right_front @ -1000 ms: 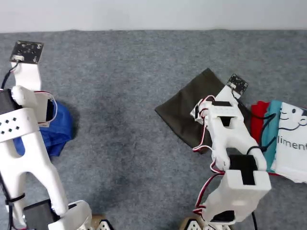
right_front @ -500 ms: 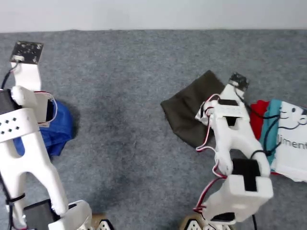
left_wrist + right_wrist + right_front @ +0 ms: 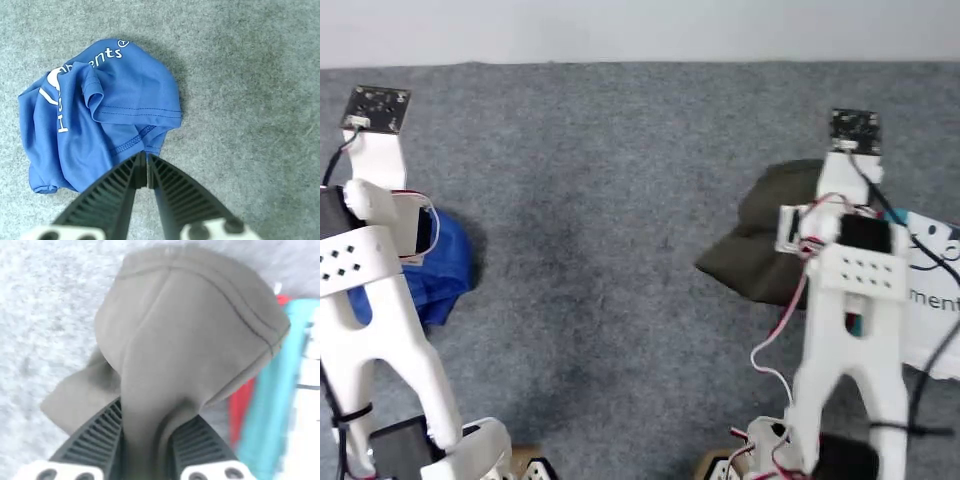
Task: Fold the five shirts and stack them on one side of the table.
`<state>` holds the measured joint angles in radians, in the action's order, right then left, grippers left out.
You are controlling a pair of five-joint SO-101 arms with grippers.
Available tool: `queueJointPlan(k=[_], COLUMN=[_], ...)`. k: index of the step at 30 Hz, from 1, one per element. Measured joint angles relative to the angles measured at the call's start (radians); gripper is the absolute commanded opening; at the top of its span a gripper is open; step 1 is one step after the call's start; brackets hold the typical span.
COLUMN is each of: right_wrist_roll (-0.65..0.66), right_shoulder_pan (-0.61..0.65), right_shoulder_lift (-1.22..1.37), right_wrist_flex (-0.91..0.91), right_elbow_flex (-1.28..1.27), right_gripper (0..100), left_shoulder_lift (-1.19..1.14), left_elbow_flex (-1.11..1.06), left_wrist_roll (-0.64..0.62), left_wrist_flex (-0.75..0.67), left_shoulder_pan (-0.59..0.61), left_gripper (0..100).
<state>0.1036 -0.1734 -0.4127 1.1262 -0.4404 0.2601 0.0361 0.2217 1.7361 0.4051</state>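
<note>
Cloth soft, limp, light: olive shirt (image 3: 190,330) at right of desk (image 3: 590,200), beside other shirts (image 3: 930,290), bunched in clamped right claw (image 3: 145,425). Hem corners judged better holds. Left claw (image 3: 144,167) closed at blue shirt (image 3: 100,115) hem.

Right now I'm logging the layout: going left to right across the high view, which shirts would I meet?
First the blue shirt → dark olive shirt → white printed shirt.
</note>
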Motion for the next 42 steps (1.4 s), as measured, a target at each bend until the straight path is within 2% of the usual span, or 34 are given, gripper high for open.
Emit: queueJointPlan(k=[7,12,16,22,28,35,39,42], right_wrist_roll=[0.305,0.520,0.628,0.703,0.735,0.738,0.738,0.738], right_shoulder_pan=[-0.192,-0.334,-0.377,-0.390,-0.499,-0.641,-0.700,-0.738], right_shoulder_lift=[-0.107,-0.118,-0.118,-0.118,-0.087,0.133,0.255,0.331], right_wrist_flex=[0.032,-0.040,-0.120,-0.272,-0.310,-0.347,-0.446,-0.560], right_elbow_flex=[0.000,0.000,0.000,0.000,0.000,0.000,0.000,0.000], right_gripper=[0.9,0.9,0.9,0.9,0.9,1.0,1.3,9.0], left_shoulder_lift=[0.000,0.000,0.000,0.000,0.000,0.000,0.000,0.000], left_elbow_flex=[0.000,0.000,0.000,0.000,0.000,0.000,0.000,0.000], left_wrist_roll=[0.000,0.000,0.000,0.000,0.000,0.000,0.000,0.000], left_wrist_flex=[0.000,0.000,0.000,0.000,0.000,0.000,0.000,0.000], left_shoulder_pan=[0.000,0.000,0.000,0.000,0.000,0.000,0.000,0.000], left_gripper=[2,2,2,2,2,2,2,2])
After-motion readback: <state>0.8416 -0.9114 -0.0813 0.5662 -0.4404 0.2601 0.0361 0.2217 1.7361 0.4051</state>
